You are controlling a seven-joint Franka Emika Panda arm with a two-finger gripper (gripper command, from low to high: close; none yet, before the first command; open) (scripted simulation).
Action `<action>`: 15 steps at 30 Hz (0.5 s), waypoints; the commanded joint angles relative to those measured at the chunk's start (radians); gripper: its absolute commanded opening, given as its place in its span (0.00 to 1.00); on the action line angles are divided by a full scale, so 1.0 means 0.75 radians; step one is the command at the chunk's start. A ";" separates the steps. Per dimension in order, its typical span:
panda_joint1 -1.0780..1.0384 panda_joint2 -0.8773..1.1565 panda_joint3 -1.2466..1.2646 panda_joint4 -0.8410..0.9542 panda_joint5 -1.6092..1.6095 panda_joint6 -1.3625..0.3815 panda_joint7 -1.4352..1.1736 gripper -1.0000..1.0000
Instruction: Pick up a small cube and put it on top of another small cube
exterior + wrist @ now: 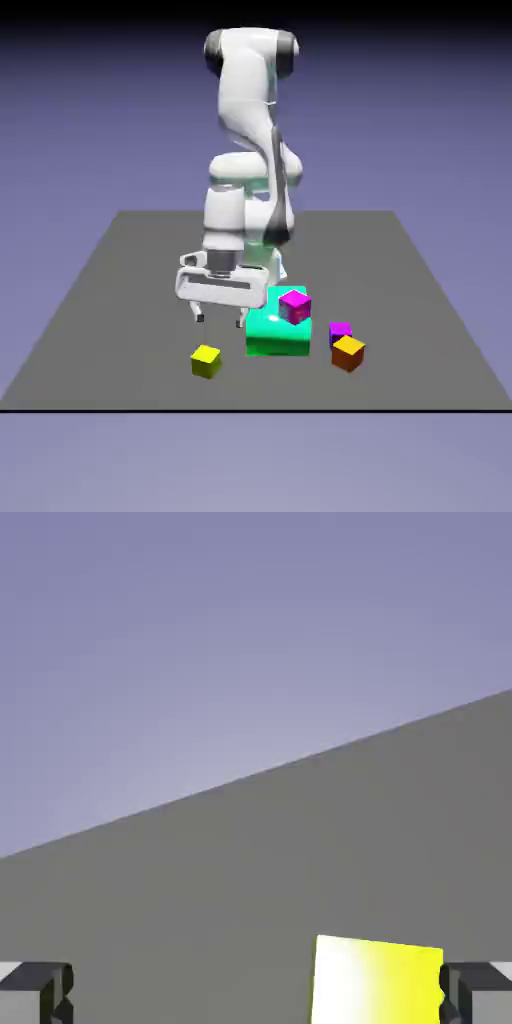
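The small yellow cube (pixel 206 361) rests on the grey table (pixel 100 300) in front of the arm. My gripper (pixel 220 318) hangs open just above and behind it, fingers spread wide and holding nothing. In the hand view the yellow cube (pixel 377 981) shows at the bottom edge, close to the right fingertip (pixel 480 994), while the left fingertip (pixel 38 992) stands far from it. A magenta cube (pixel 294 305) sits on top of the big green block (pixel 278 327). A purple cube (pixel 340 330) and an orange cube with a yellowish top (pixel 348 352) lie to the exterior view's right.
The big green block stands just to the exterior view's right of my gripper. The table's front edge (pixel 250 409) runs a short way in front of the yellow cube. The table's edge (pixel 250 774) crosses the hand view at a slant.
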 commanded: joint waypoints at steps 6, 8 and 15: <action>-0.135 0.217 0.107 0.060 -0.001 0.109 0.019 0.50; -0.231 0.313 0.197 0.098 -0.015 0.171 0.025 0.50; -0.246 0.327 0.210 0.103 -0.017 0.180 0.026 0.00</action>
